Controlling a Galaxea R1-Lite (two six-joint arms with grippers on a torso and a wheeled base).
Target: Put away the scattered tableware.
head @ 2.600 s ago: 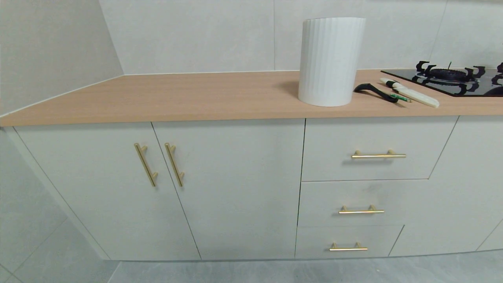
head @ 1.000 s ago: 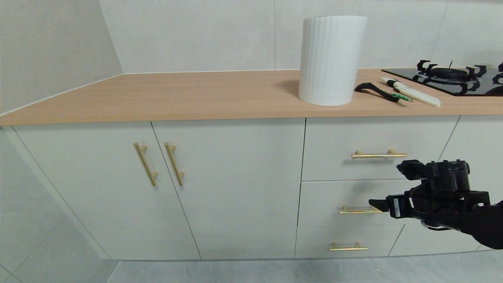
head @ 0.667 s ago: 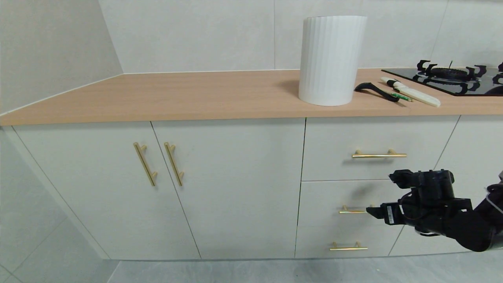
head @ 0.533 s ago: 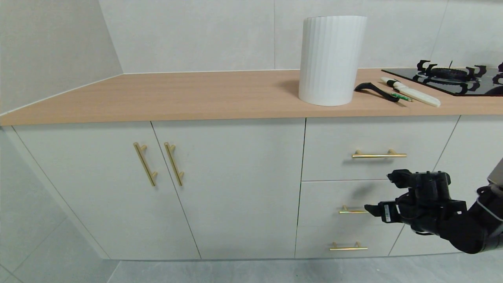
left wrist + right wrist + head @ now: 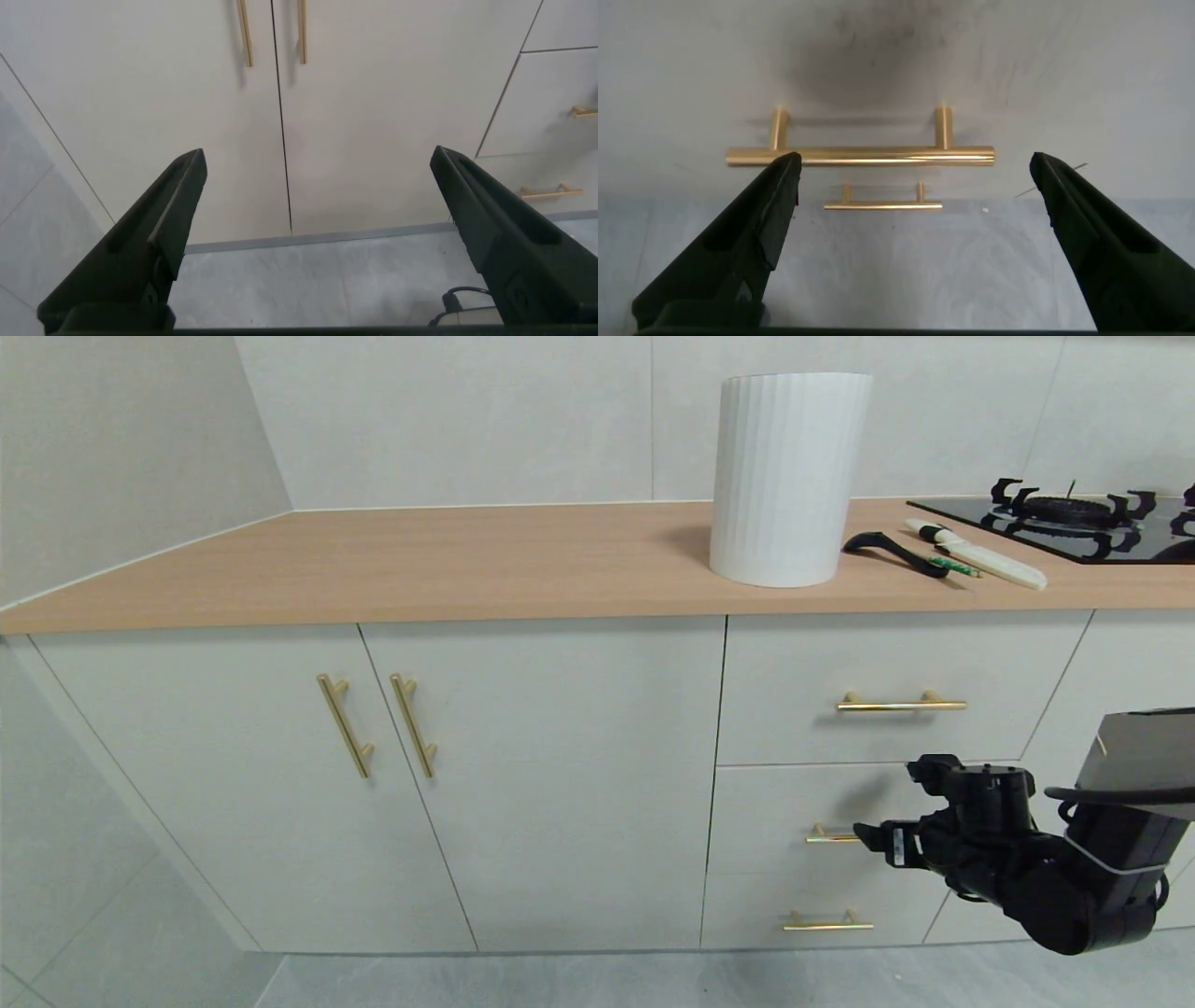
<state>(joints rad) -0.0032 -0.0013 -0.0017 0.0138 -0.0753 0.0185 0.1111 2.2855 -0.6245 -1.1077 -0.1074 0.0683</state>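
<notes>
The right gripper (image 5: 889, 800) sits low on the right of the head view, just in front of the middle drawer handle (image 5: 859, 156). Its 2 fingers are wide apart and hold nothing. The gold bar shows between them, but I cannot tell if they touch it. I think it is lined up this way to grab the bar and pull the drawer out, so the things have a place to go. The left gripper (image 5: 318, 154) is spread apart and empty too, facing the 2 cupboard doors (image 5: 392, 112).

The tableware lies on the wooden counter (image 5: 467, 560), at the upper right: a black scoop (image 5: 894, 553), a white knife (image 5: 980, 560) and a thin green stick (image 5: 954, 567), close together. A tall white pot (image 5: 786, 476) stands just left of them. The stove (image 5: 1064, 518) is just to their right. Nothing blocks the bar.
</notes>
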